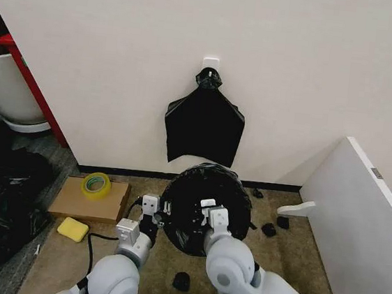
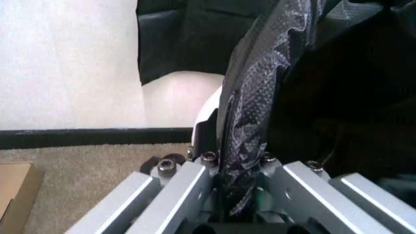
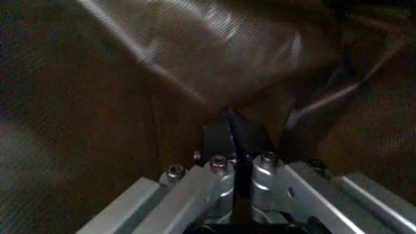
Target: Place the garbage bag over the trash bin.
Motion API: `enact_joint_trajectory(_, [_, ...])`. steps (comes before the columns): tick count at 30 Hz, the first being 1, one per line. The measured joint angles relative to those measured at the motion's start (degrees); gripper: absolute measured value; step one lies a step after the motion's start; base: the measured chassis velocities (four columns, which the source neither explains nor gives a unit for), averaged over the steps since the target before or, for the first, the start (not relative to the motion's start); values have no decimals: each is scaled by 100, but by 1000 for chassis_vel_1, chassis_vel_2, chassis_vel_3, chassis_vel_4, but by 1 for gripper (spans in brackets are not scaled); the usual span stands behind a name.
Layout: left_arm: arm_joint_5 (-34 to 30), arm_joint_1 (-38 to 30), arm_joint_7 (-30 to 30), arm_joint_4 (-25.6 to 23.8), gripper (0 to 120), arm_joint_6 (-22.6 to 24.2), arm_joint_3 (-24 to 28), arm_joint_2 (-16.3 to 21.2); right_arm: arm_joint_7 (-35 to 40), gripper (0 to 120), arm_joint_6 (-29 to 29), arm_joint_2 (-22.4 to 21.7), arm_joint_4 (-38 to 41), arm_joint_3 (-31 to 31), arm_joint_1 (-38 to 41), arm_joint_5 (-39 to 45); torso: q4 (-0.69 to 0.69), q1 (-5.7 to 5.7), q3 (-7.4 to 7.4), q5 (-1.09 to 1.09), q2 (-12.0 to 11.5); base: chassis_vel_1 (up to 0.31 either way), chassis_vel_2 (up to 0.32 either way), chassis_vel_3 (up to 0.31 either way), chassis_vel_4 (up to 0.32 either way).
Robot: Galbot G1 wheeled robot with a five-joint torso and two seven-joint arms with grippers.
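Looking down from the head camera: no brand, label or legible writing anywhere. One trash bin (image 1: 204, 236) stood on the tan carpet against the base of a cream wall, its mouth already covered by one garbage bag (image 1: 202, 190), glossy black and crinkled, draped over the rim. A sliver of the bin's white side showed in the left wrist view (image 2: 209, 112).

Two grippers were at the bin. The left gripper (image 1: 152, 219) sat at the rim's left edge, jaws pinched shut on a fold of bag film, seen close in the left wrist view (image 2: 239, 195). The right gripper (image 1: 211, 215) was inside the bag's mouth, jaws likewise closed on a pleat of plastic (image 3: 237, 146).

On the wall above, one flat black bundle (image 1: 204, 123) hung from a white hook (image 1: 211, 64). Four small black scraps lay on the carpet, one by the arms (image 1: 181, 280) and three to the right (image 1: 269, 229). To the left were one flat cardboard box (image 1: 71, 200), one roll of yellow tape (image 1: 96, 186) on it, and one yellow sponge (image 1: 73, 229). A white panel (image 1: 364, 214) leaned at the right; a white tub (image 1: 5, 92) stood far left.
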Motion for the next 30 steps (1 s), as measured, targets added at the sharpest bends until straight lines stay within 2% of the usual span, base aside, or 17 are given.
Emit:
enact_joint_trajectory(6, [-16,25,0,-141,0,-4,-13,24,-76,0,-2,86,-467,-155,279,-249,0,0,0,0,0,0,0,0,0])
enact_joint_trajectory(11, [-74,32,-3,-266,0,-4,-15,40,-500,0,180,128,-772,-168,330,-1033,0,0,0,1,0,0,0,0,0])
enact_joint_trajectory(12, [-86,22,-4,-246,0,-4,-19,44,-976,0,692,59,-829,-128,262,-1692,0,0,0,1,0,0,0,0,0])
enact_joint_trajectory(15, [-108,-42,-4,-129,0,-5,-19,45,-1309,0,1020,-98,-694,-61,70,-2077,-2,0,1,1,0,0,0,0,0])
enact_joint_trajectory(18, [-118,-93,-4,-48,0,-20,-23,51,-1276,0,976,-208,-383,10,-87,-1859,-3,0,0,1,0,0,0,0,0])
enact_joint_trajectory(24, [-127,-171,1,48,0,-41,-1,57,-333,0,110,-256,499,233,-254,306,0,0,0,0,0,0,0,0,0])
enact_joint_trajectory(27, [-127,-177,2,43,0,-41,12,53,-142,0,20,-263,563,153,-233,639,0,-1,0,1,0,0,0,0,0])
enact_joint_trajectory(30, [-127,-143,2,-27,0,-36,11,54,-141,0,7,-268,300,-46,-184,422,0,0,0,1,0,0,0,0,0])
